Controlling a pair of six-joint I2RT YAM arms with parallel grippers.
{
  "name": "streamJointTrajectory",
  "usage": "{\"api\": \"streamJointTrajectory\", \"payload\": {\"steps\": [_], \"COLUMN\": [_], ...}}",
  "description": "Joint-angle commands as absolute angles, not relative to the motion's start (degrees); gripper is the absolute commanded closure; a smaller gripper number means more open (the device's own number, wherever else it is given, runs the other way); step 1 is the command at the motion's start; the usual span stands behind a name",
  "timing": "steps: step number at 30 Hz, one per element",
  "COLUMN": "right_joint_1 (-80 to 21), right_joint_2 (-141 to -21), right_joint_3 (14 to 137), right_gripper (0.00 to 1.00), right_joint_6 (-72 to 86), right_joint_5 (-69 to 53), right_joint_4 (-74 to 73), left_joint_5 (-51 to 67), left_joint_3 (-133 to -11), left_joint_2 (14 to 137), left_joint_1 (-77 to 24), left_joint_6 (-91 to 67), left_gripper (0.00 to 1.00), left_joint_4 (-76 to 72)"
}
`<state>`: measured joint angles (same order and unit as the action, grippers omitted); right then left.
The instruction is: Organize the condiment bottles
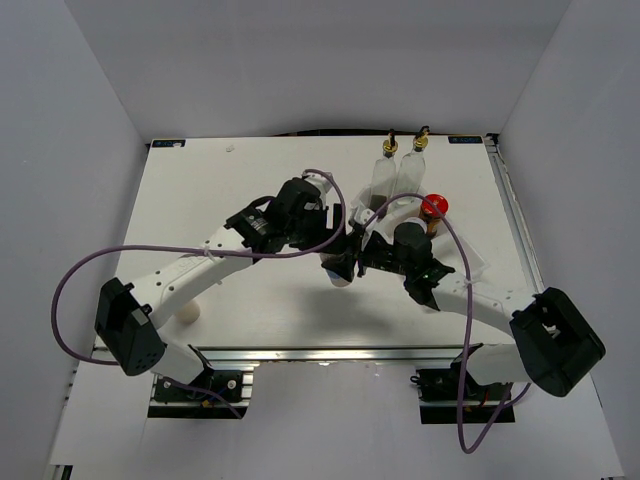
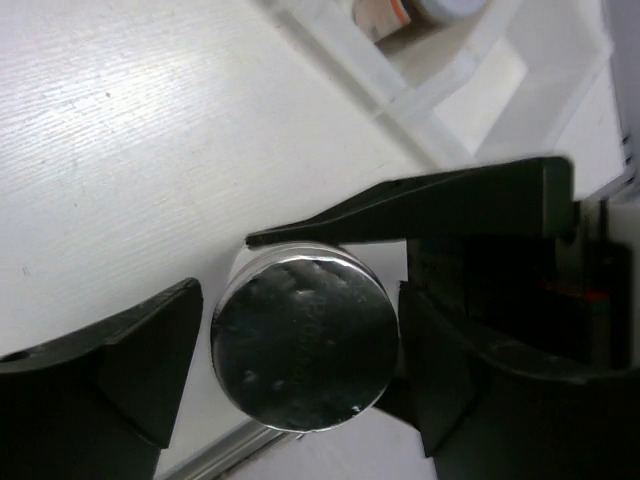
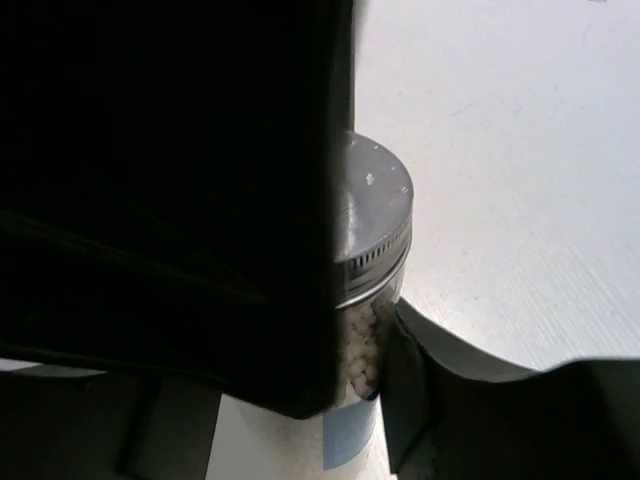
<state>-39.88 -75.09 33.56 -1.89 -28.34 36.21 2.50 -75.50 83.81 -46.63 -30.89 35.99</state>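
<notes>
Silver-lidded shaker is held in the air above mid-surface, just near and left of the white tray, with both arms on it at once. The right end effector appears clamped on its glass body below the lid, while the left end effector straddles the lid part-open, one pad touching and a sliver of gap at the other. Judged a hand-over or re-grip before loading the tray, where the glass bottles and red-lidded jar appear to stand; the cream bottle is well apart, near left.
</notes>
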Motion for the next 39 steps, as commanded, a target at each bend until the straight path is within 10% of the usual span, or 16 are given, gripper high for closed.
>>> {"api": "streamJointTrajectory", "payload": {"steps": [1, 13, 24, 39], "right_joint_1": [-40.17, -31.92, -16.54, -6.94], "right_joint_2": [-74.53, -60.22, -37.19, -42.0], "right_joint_3": [33.14, 26.63, 21.45, 8.79], "right_gripper": [0.74, 0.86, 0.97, 0.89], "right_joint_6": [1.84, 5.62, 11.59, 9.23], "right_joint_5": [-23.66, -7.83, 25.18, 26.64], "right_joint_4": [45.53, 39.22, 22.94, 44.46], "left_joint_5": [4.49, -25.31, -10.81, -6.95], "left_joint_3": [-77.43, -75.34, -62.33, -55.38], "left_joint_2": [79.02, 70.32, 70.22, 71.72], "left_joint_1": [-47.2, -42.04, -24.62, -16.62], "left_joint_6": [-31.2, -31.99, -34.28, -34.37], "left_gripper": [0.06, 0.02, 0.02, 0.02], "left_joint_4": [31.04, 29.54, 16.71, 10.2]}}
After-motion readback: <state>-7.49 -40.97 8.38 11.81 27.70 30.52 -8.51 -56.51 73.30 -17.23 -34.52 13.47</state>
